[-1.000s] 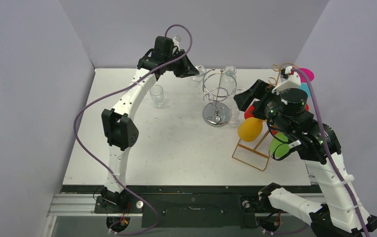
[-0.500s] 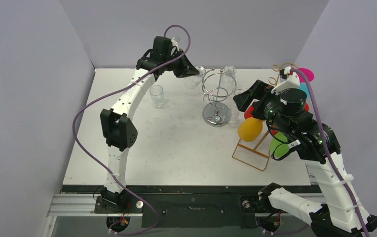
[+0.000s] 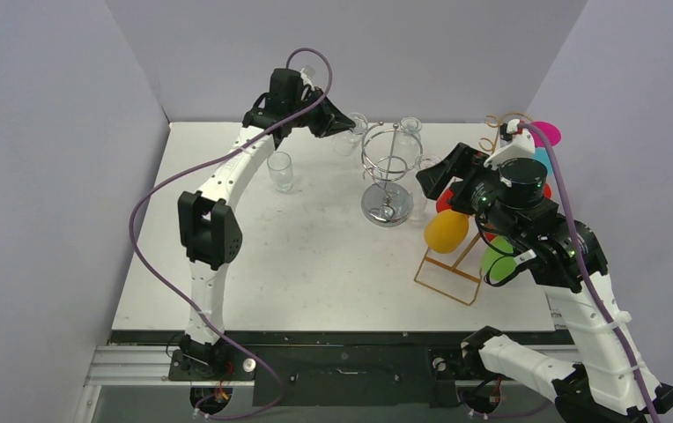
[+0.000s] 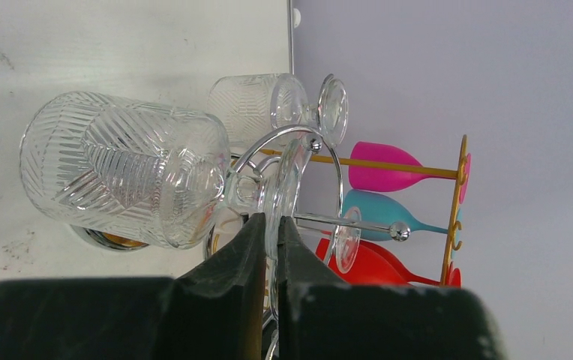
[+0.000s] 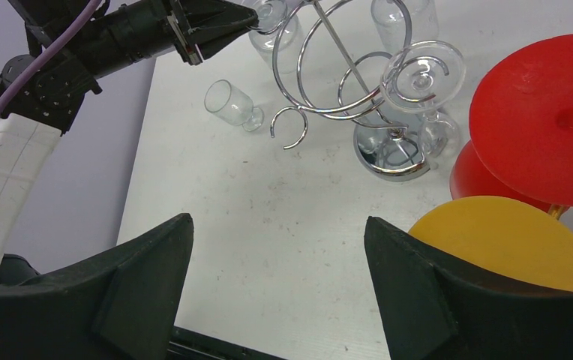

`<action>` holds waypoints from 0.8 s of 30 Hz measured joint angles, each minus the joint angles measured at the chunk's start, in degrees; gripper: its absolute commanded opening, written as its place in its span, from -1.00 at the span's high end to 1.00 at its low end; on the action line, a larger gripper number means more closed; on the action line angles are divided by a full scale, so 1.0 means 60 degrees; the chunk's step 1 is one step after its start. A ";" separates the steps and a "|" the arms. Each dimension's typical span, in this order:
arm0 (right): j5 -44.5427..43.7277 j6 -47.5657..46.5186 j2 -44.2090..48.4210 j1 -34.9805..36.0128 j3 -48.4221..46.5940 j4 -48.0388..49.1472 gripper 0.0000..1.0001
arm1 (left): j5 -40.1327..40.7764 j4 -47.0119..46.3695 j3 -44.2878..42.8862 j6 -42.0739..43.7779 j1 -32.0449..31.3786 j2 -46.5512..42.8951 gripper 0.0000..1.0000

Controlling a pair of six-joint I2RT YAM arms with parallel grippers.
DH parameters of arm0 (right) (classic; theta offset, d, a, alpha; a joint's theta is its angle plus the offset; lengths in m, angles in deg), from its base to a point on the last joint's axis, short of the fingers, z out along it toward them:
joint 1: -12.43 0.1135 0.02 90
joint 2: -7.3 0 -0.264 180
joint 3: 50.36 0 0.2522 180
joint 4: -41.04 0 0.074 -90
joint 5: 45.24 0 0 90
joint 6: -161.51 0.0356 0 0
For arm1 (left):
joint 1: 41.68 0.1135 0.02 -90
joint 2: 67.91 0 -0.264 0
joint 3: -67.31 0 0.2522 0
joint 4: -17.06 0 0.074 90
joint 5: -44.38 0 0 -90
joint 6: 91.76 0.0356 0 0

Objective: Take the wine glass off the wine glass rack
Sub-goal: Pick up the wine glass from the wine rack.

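Note:
The chrome spiral wine glass rack (image 3: 386, 167) stands at the back middle of the table, with clear glasses hanging from it. My left gripper (image 3: 343, 129) is at its left side, shut on the foot of a clear patterned wine glass (image 4: 118, 169). In the left wrist view the fingertips (image 4: 253, 225) pinch the edge-on foot, and the stem sits at a chrome loop of the rack (image 4: 298, 142). My right gripper (image 3: 434, 181) hovers right of the rack. It is open and empty over bare table in the right wrist view (image 5: 276, 247), where the rack (image 5: 343, 75) also shows.
A small clear glass (image 3: 280, 170) stands on the table left of the rack. A gold wire rack (image 3: 452, 269) with yellow (image 3: 446, 231), red, green, teal and pink glasses stands at the right, close under my right arm. Grey walls enclose the table.
My left wrist has shifted slightly left and tilted, with the glass still pinched by its foot. The right arm has not moved.

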 measured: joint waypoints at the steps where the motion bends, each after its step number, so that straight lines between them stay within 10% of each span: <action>1: 0.0000 0.0000 0.0004 0.0000 0.0000 -0.0004 -0.58 | -0.0011 -0.0131 0.0095 -0.0080 0.0022 -0.0018 1.00; 24: 0.0000 -0.0004 0.0000 -0.0062 0.0011 -0.0007 -0.58 | -0.0117 -0.1293 0.0659 -0.0918 0.0430 -0.0248 1.00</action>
